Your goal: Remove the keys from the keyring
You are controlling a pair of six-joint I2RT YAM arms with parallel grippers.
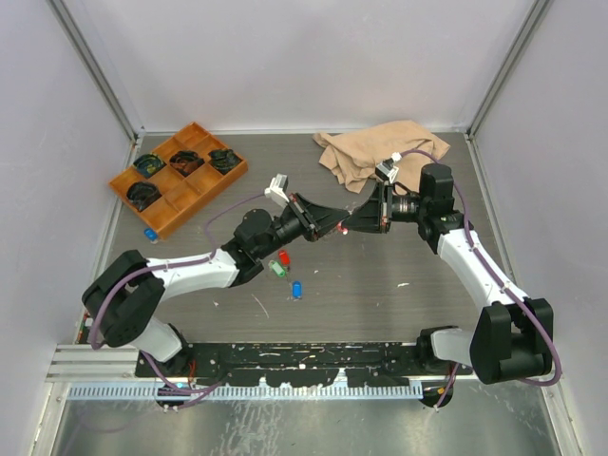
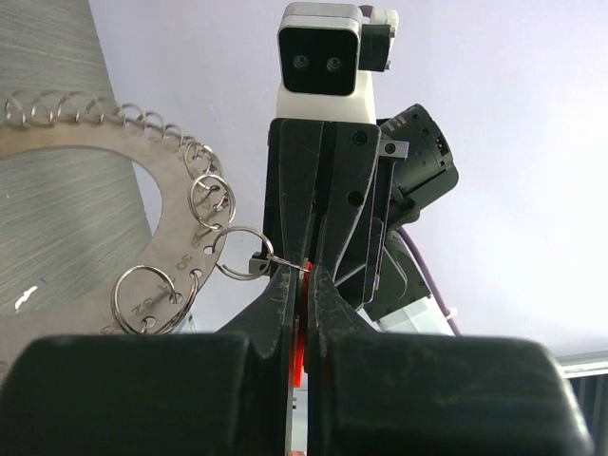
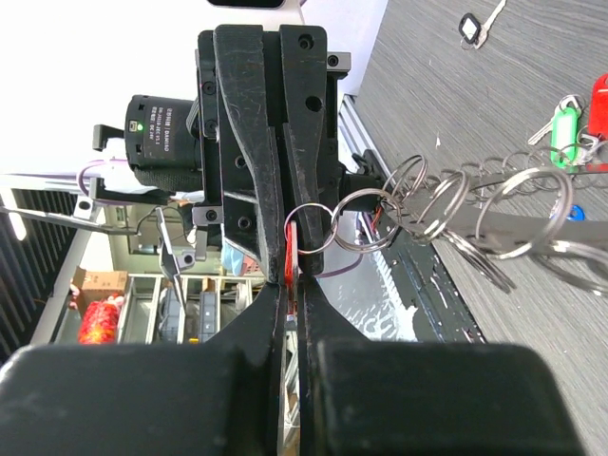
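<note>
My left gripper (image 1: 337,224) and right gripper (image 1: 351,225) meet tip to tip above the table's middle. Both are shut on one red key tag, seen edge-on between the left jaws (image 2: 300,332) and the right jaws (image 3: 291,255). A small split ring (image 2: 242,253) links that key to the silvery keyring (image 2: 95,190), which hangs beside the jaws with several small rings on its rim (image 3: 494,223). Loose on the table lie a red key (image 1: 283,256), a green key (image 1: 277,270), a blue key (image 1: 296,289) and a black key (image 3: 470,27).
An orange compartment tray (image 1: 179,176) with dark coiled bundles stands at the back left, with a blue tag (image 1: 150,233) by its near corner. A tan cloth (image 1: 380,152) lies at the back, just behind the right wrist. White walls close in three sides.
</note>
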